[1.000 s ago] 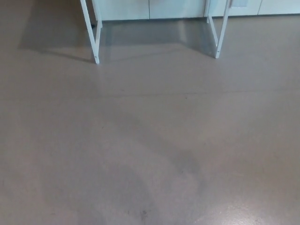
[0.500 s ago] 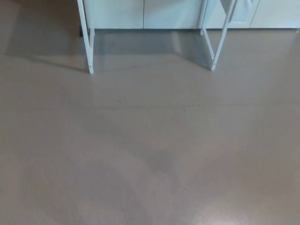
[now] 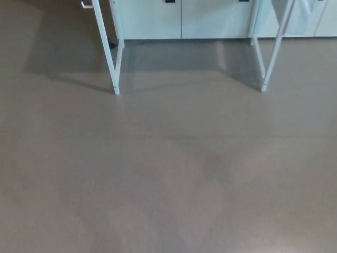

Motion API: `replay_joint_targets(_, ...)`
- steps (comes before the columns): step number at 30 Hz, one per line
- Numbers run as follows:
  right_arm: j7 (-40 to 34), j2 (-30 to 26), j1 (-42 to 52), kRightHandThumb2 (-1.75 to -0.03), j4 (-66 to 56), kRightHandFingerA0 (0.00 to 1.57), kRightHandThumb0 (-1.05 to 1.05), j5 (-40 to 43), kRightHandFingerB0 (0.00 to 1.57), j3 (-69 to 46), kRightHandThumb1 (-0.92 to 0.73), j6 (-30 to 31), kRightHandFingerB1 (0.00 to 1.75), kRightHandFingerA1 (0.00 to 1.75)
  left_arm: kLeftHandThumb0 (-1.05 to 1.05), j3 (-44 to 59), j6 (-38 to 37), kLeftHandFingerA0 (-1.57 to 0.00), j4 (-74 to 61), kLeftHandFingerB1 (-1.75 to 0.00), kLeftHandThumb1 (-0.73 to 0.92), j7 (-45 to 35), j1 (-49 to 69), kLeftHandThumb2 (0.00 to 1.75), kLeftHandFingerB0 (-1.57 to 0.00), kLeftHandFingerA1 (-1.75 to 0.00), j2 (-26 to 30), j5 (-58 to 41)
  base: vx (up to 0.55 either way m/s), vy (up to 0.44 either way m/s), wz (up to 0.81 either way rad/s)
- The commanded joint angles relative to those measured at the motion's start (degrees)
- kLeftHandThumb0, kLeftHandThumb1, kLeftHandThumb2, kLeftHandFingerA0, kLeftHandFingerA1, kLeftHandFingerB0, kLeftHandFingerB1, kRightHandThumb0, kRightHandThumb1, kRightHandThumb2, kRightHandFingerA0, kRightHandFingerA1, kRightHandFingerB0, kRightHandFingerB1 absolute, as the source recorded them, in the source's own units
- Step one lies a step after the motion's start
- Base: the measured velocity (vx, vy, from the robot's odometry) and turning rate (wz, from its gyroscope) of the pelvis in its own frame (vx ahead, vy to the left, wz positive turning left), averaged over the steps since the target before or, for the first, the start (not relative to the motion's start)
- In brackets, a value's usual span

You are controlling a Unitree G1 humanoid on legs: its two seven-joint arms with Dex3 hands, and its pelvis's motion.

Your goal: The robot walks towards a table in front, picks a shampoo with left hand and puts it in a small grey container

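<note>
Fingers out of view, state unknowable, brown floor (image 3: 168, 174), white table legs (image 3: 111, 74) ahead, pale cabinets (image 3: 152, 18) behind

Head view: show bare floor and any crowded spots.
Smooth brown floor lies bare from the near edge to the left white metal table leg and the right leg. Between them it is open to pale cabinet fronts. Crowded only at the legs.

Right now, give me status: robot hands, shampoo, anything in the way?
Neither robot hand in view. Shampoo, grey container not in view; only white table legs ahead, cabinets behind. Nothing visible on the floor before them.
</note>
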Motion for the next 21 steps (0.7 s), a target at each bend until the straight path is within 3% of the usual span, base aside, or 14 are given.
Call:
replay_joint_targets(1, 1.8, -0.8, -0.5, -0.59, -0.4, 0.78, -0.30, 0.0, 0.63, 0.2, -0.64, 0.9, 0.46, 0.56, -0.48, 0.0, -1.6, -0.52, -0.4, -0.53, 0.51, -1.5, -0.4, 0.88, -0.38, -0.62, 1.5, 0.4, 0.29, -0.027, -0.14)
replay_joint_targets(3, 2.3, -1.0, -0.7, -0.59, -0.4, 0.80, -0.31, 0.0, 0.64, 0.2, -0.63, 0.8, 0.47, 0.57, -0.47, -0.3, -1.4, -0.50, -0.4, -0.54, 0.51, -2.0, -0.9, 0.87, -0.37, -0.62, 1.7, 0.7, 0.32, 0.020, -0.17)
replay_joint_targets(4, 2.4, -0.9, -0.7, -0.59, -0.4, 0.80, -0.31, 0.0, 0.64, 0.2, -0.62, 0.9, 0.47, 0.58, -0.42, -0.4, -1.4, -0.55, -0.3, -0.40, 0.67, -2.0, -0.9, 0.59, -0.43, -0.51, 1.7, 0.7, 0.34, 0.059, -0.20)
replay_joint_targets(5, 2.3, -0.9, -0.7, -0.59, -0.3, 0.80, -0.31, 0.1, 0.64, 0.1, -0.62, 0.9, 0.47, 0.58, -0.42, -0.4, -1.5, -0.55, -0.3, -0.40, 0.67, -2.1, -0.9, 0.59, -0.43, -0.51, 1.7, 0.7, 0.37, 0.090, -0.24)
replay_joint_targets(6, 2.4, -0.8, -0.7, -0.57, -0.2, 0.83, -0.31, 0.2, 0.63, -0.1, -0.63, 1.2, 0.45, 0.58, -0.46, -0.2, -1.0, -0.50, 0.0, -0.52, 0.52, -2.7, -0.9, 0.86, -0.36, -0.60, 1.6, 0.5, 0.50, 0.137, -0.11)
replay_joint_targets(7, 2.5, -0.8, -0.7, -0.57, -0.1, 0.83, -0.30, 0.5, 0.63, -0.4, -0.62, 1.5, 0.46, 0.58, -0.39, 0.1, -0.8, -0.59, 0.2, -0.40, 0.66, -3.2, -0.9, 0.59, -0.43, -0.48, 1.5, 0.1, 0.58, 0.178, -0.18)
replay_joint_targets(12, 2.9, -0.7, -0.6, -0.58, -0.4, 0.79, -0.31, 0.5, 0.61, -0.6, -0.64, 1.4, 0.45, 0.56, -0.40, 1.4, -0.5, -0.61, 0.7, -0.40, 0.65, -4.3, -1.1, 0.59, -0.45, -0.47, 1.4, -0.6, 0.53, 0.111, -0.29)
replay_joint_targets(16, 2.7, -0.6, -1.0, -0.57, -0.2, 0.80, -0.30, 0.2, 0.62, -0.5, -0.64, 1.7, 0.45, 0.56, -0.40, 1.9, -0.5, -0.59, 0.6, -0.39, 0.66, -4.6, -1.3, 0.59, -0.45, -0.46, 1.3, -0.8, 0.39, 0.080, 0.05)
replay_joint_targets(17, 2.8, -0.6, -1.1, -0.59, -0.2, 0.80, -0.30, 0.2, 0.63, -0.5, -0.64, 1.7, 0.46, 0.59, -0.46, 2.0, -0.5, -0.50, 0.6, -0.52, 0.53, -4.7, -1.4, 0.85, -0.39, -0.58, 1.2, -0.8, 0.39, -0.013, 0.17)
replay_joint_targets(18, 3.0, -0.7, -1.2, -0.59, -0.3, 0.80, -0.30, 0.2, 0.63, -0.4, -0.64, 1.7, 0.46, 0.59, -0.46, 2.1, -0.5, -0.50, 0.6, -0.52, 0.53, -4.8, -1.5, 0.85, -0.39, -0.58, 1.2, -0.8, 0.29, -0.046, 0.15)
replay_joint_targets(19, 3.0, -0.7, -1.2, -0.59, -0.4, 0.82, -0.31, 0.5, 0.63, -0.7, -0.64, 1.8, 0.46, 0.62, -0.40, 2.5, -0.9, -0.58, 0.2, -0.40, 0.68, -5.6, -1.3, 0.60, -0.46, -0.49, 1.3, -1.2, 0.38, -0.066, 0.23)
replay_joint_targets(20, 3.0, -0.6, -1.2, -0.59, -0.3, 0.84, -0.30, 0.7, 0.64, -1.0, -0.62, 1.9, 0.47, 0.62, -0.46, 2.7, -1.2, -0.50, 0.0, -0.53, 0.54, -6.1, -1.2, 0.89, -0.38, -0.60, 1.4, -1.4, 0.42, -0.109, 0.21)
replay_joint_targets(21, 3.0, -0.5, -1.2, -0.59, -0.2, 0.84, -0.30, 0.9, 0.64, -1.2, -0.62, 2.0, 0.47, 0.62, -0.46, 2.7, -1.4, -0.50, 0.0, -0.53, 0.54, -6.6, -1.2, 0.89, -0.38, -0.60, 1.6, -1.5, 0.49, -0.135, 0.19)
